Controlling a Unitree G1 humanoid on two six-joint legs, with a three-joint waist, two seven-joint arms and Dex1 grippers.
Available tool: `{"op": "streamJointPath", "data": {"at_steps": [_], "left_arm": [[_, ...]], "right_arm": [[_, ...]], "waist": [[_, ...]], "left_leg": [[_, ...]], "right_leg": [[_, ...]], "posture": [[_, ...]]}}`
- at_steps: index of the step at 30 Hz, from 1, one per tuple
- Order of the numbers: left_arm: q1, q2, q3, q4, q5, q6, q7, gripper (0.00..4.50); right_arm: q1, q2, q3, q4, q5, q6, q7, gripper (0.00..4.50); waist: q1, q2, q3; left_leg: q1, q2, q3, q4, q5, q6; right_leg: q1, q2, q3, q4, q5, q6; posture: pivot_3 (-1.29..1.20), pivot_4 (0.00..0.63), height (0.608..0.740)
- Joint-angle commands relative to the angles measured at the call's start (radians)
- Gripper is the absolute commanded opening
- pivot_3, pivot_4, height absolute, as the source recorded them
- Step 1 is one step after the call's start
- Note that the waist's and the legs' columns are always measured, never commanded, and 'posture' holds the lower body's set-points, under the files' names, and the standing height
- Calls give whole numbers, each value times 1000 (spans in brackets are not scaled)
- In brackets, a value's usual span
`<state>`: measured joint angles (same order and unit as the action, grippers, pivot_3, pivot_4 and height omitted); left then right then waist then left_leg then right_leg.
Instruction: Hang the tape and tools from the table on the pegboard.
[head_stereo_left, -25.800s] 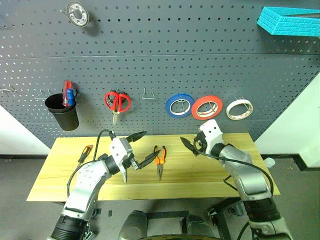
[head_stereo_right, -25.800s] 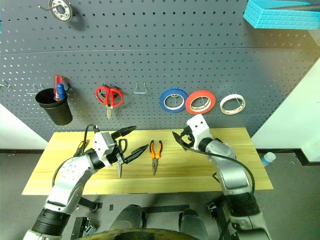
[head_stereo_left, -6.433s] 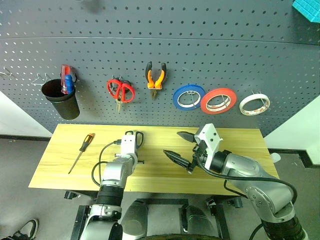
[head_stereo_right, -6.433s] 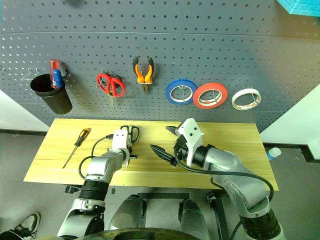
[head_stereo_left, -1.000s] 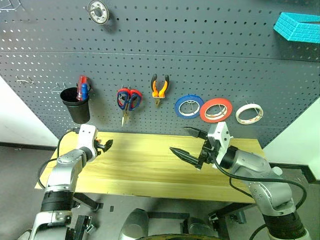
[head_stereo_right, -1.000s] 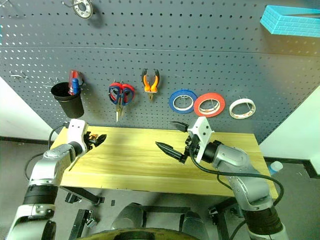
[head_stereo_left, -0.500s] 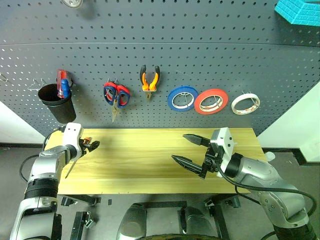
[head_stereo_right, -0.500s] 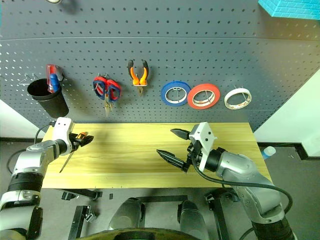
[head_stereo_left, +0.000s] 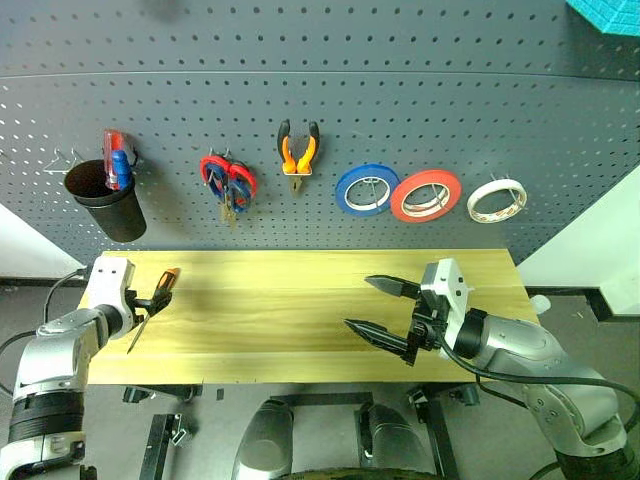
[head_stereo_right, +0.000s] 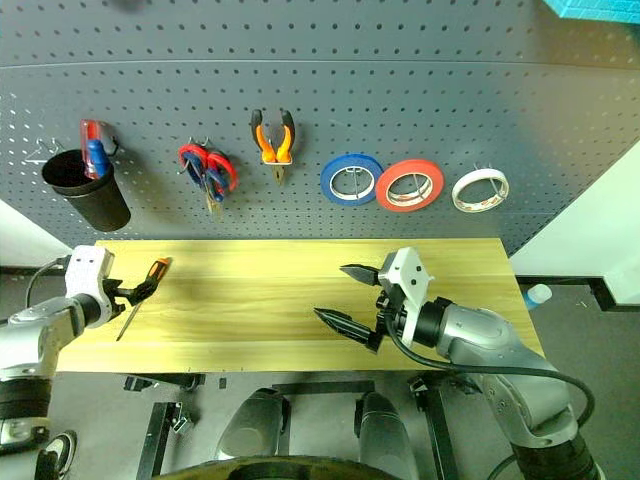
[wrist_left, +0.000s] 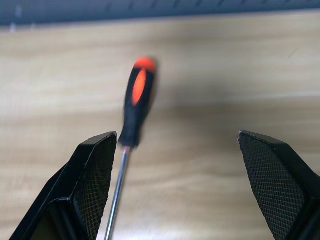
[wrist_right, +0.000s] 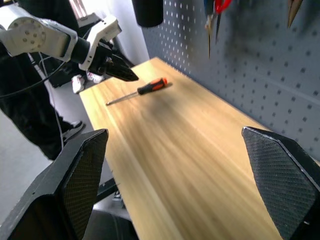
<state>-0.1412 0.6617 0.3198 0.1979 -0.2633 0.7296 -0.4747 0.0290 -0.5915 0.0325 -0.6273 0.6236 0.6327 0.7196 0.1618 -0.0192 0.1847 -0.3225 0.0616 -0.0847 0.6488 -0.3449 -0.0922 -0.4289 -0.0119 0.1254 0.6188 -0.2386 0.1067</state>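
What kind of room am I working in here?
Most likely a small workshop or tool-bench mock-up: a grey pegboard hung with pliers and tape rolls, above a wooden table holding a screwdriver.

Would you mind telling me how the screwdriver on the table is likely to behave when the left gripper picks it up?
The screwdriver looks stiff, with a thin metal shaft. Its rounded handle may roll on the smooth table if nudged. Lying flat, the slim shaft probably offers little to pinch; the thicker handle looks the safer hold for the open left gripper.
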Motion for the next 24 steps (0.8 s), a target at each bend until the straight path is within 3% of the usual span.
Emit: {"op": "streamJointPath", "data": {"at_steps": [1,12,24], "left_arm": [[-13,38,37,39,5,-11,5,4052],[-137,57,0,251,31,-79,-16,4052],[-322,66,-24,548,63,-168,-17,4052]], "right_arm": [[7,-15,-13,-52,37,11,9,4500],[55,-61,-43,-102,90,53,-1,4500],[109,-101,-80,-144,134,85,-17,4500]], "waist": [[0,0,10],[7,1,34],[12,-1,55]], "left_leg": [[0,0,0,0,0,0],[-15,0,0,1,0,0],[-16,0,0,1,0,0]], "right_leg": [[0,0,0,0,0,0],[-14,0,0,1,0,0],[-15,0,-1,1,0,0]], "posture": [[361,212,720],[338,239,720],[312,261,720]]}}
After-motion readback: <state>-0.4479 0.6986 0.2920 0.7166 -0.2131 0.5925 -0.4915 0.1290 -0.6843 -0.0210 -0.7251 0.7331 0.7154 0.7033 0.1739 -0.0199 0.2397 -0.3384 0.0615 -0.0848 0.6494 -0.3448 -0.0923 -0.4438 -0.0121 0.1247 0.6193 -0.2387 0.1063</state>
